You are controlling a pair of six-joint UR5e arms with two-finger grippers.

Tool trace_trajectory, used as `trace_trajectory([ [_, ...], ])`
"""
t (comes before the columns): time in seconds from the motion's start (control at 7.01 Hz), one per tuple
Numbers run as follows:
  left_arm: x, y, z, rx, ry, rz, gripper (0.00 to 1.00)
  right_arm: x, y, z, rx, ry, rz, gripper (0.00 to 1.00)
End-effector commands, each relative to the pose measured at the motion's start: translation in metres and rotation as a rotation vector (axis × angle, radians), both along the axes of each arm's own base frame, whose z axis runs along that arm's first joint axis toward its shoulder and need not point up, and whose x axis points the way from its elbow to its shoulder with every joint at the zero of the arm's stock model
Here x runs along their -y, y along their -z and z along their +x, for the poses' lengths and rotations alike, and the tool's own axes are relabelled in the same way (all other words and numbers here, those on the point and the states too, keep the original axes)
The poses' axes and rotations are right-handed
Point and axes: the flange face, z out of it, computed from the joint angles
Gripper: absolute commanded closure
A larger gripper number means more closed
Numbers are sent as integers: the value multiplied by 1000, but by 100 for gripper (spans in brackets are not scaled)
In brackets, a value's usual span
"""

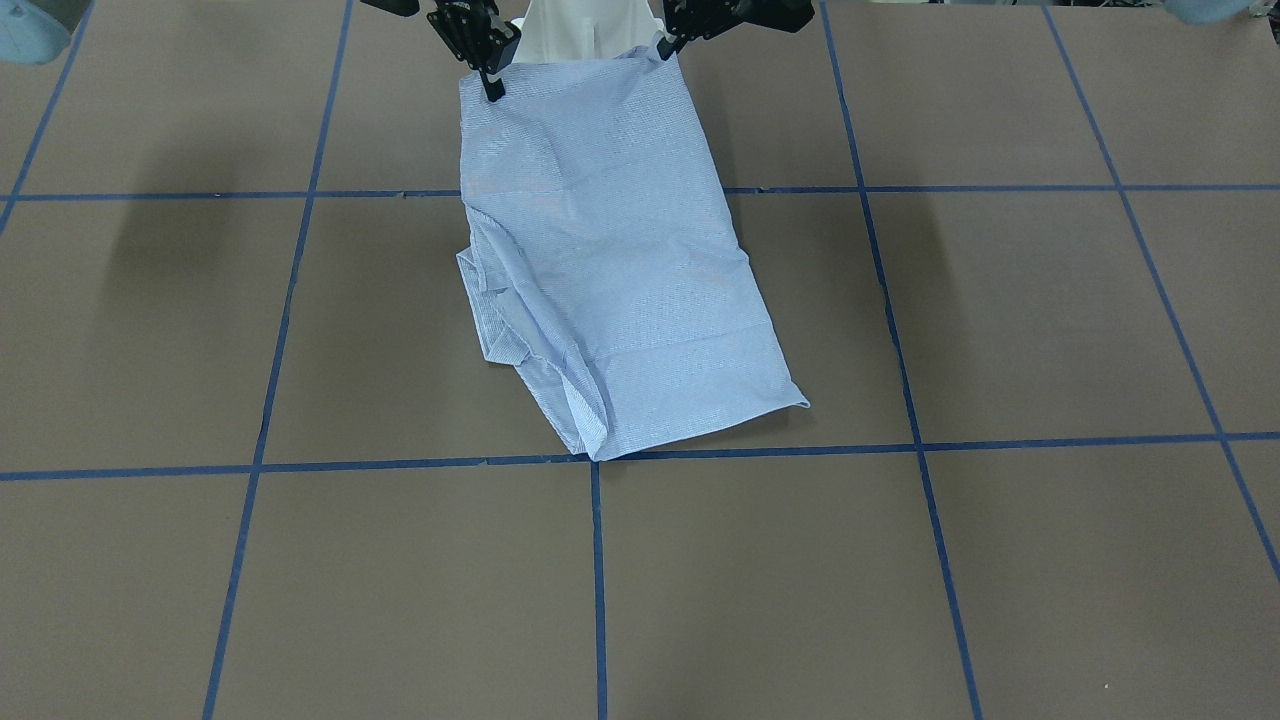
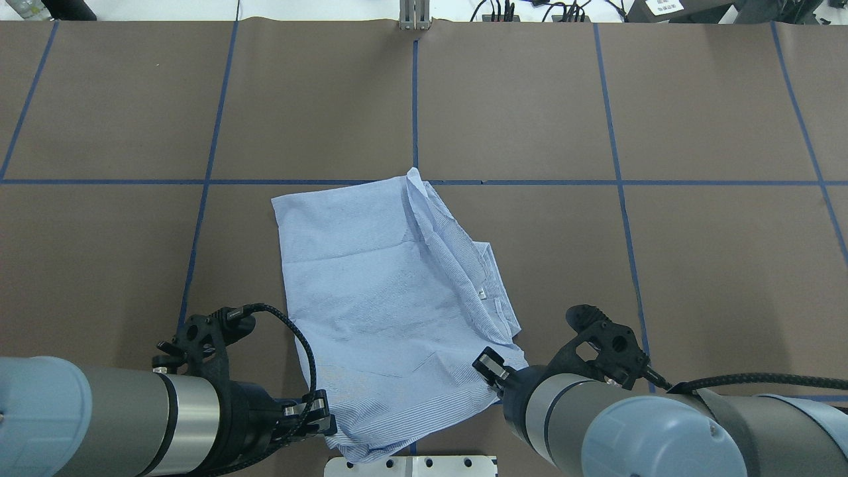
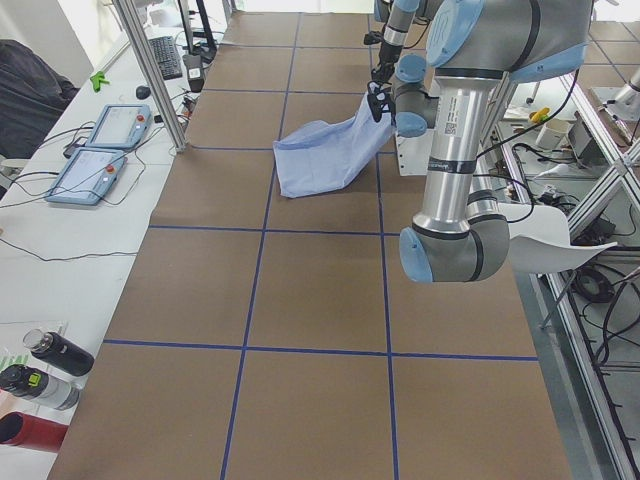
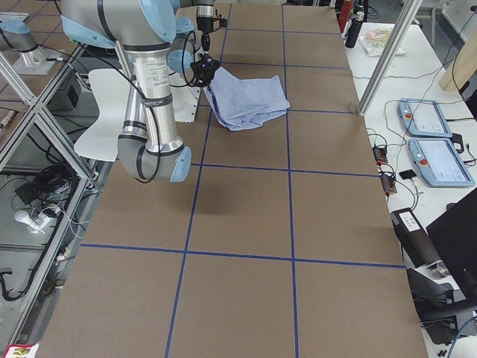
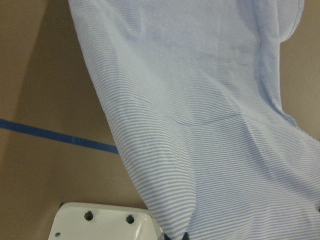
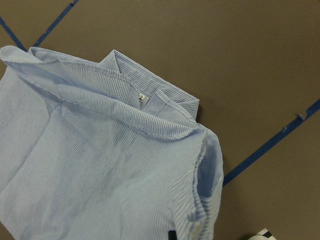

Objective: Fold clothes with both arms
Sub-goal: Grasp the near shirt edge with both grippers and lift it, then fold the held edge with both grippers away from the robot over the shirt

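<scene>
Light is even and diffuse, from above. Front view is dimmer and greyish, with two soft blurred shadows on the desk (image 1: pixel 1000 320), one either side of the shirt (image 1: pixel 600 270). Overhead view is sharp, its far white strip overexposed. In the left wrist view the close cloth is slightly soft and shades the desk beside it.

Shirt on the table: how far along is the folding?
Done: the striped shirt is already folded into a narrow panel. In hand: the left end effector and right end effector pinch its near corners, raising that edge off the table. Left: probably carrying that edge over to the far end.
</scene>
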Motion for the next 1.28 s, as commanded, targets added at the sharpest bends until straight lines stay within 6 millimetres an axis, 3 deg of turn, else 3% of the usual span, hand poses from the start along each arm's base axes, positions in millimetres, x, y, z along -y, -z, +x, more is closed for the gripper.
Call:
trace_trajectory([
  [0.0,22,-7,-1,66,34,4,100,29,9,-33,-49,-20,44,100],
  [0.14,51,-10,0,94,78,47,100,58,10,-51,-95,-21,99,100],
  [0.43,112,-25,21,179,144,109,100,134,21,-80,-144,-64,171,100],
  [0.86,204,-50,26,298,211,213,100,228,24,-131,-203,-39,235,100],
  [1.14,252,-77,45,390,204,252,100,270,-7,-172,-241,10,282,100],
])
